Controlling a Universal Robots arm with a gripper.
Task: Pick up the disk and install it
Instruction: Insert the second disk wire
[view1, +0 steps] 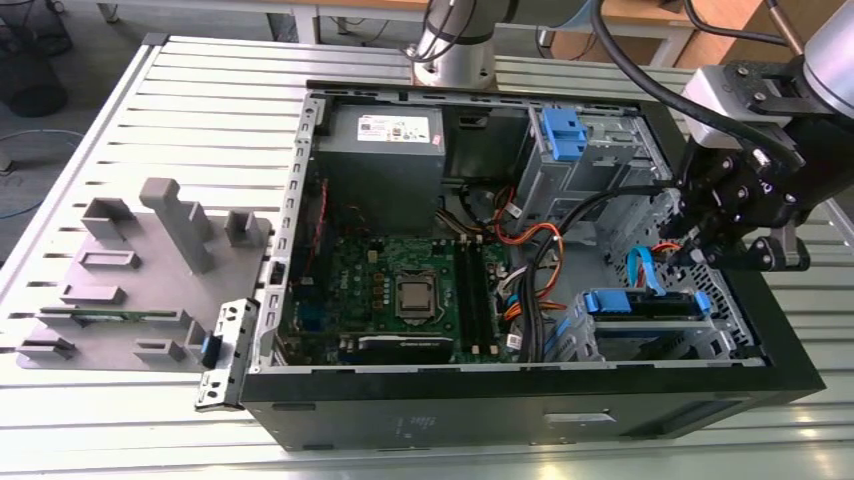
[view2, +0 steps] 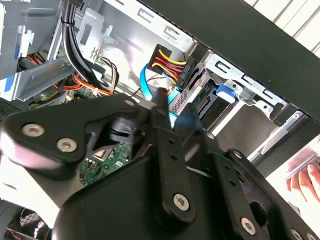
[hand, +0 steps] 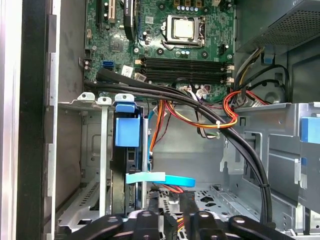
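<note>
The disk (view1: 643, 306) sits in the drive bay at the front corner of the open computer case (view1: 534, 400), on the exterior view's right. Its blue side rail faces up. In the first wrist view the disk (hand: 126, 137) stands edge-on between the bay's metal walls, with a light blue flat cable (hand: 160, 178) beside it. My gripper (view1: 714, 262) hangs just over the case wall, close above and behind the bay. In the second wrist view the gripper (view2: 164, 102) is near the disk (view2: 199, 102) and a black connector with coloured wires (view2: 170, 64).
A grey power-supply box (view1: 384, 150) and a blue latch on a metal cage (view1: 561, 135) are at the case's far end. The motherboard (view1: 400, 290) lies in the middle under black cable bundles (hand: 200, 107). A grey fixture (view1: 134, 270) stands outside. A person's hand (view2: 302, 184) is beyond the case.
</note>
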